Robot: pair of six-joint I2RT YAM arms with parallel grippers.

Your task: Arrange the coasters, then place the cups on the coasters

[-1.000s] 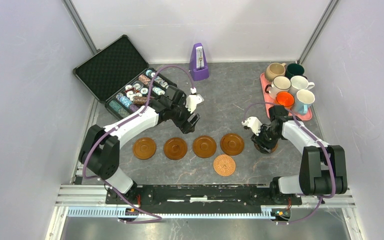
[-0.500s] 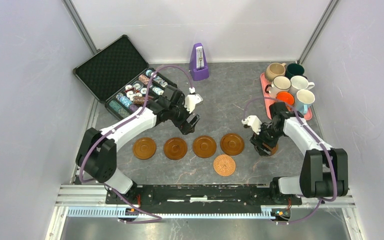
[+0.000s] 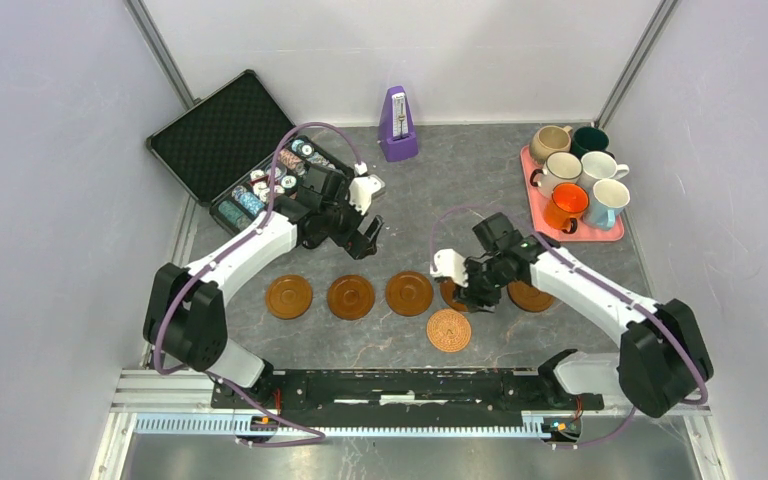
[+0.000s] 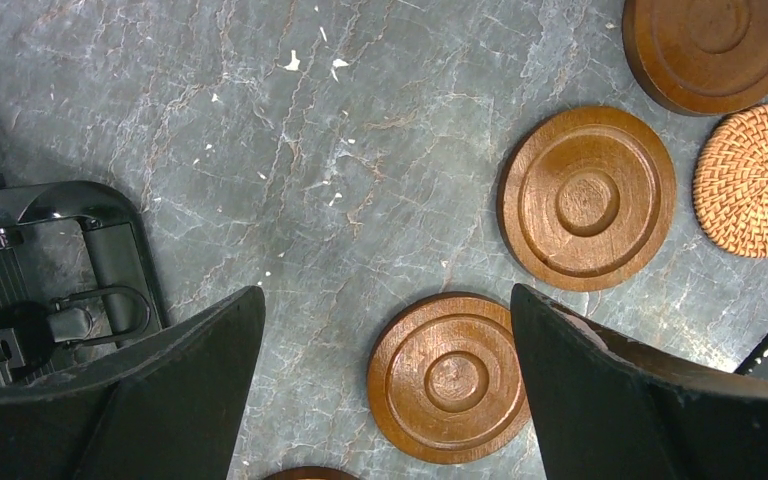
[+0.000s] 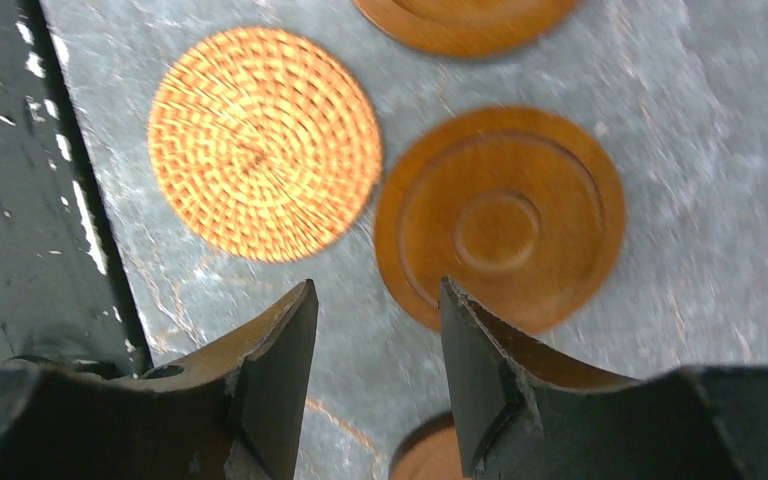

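Note:
Three brown wooden coasters lie in a row, a fourth sits half hidden under my right gripper, and a fifth lies just to its right. A woven round coaster lies in front of the row. My right gripper is open, with bare table between its fingers and a wooden coaster just beyond. My left gripper hangs wide open behind the row, above bare table. Several cups stand on the pink tray at the back right.
An open black case of poker chips sits at the back left, close behind my left arm. A purple metronome stands at the back centre. The arms' rail runs along the near edge.
My right arm has swung left from the coaster near the tray, leaving it on the table, to the fourth coaster. My left gripper has drawn back toward the case and opened wider.

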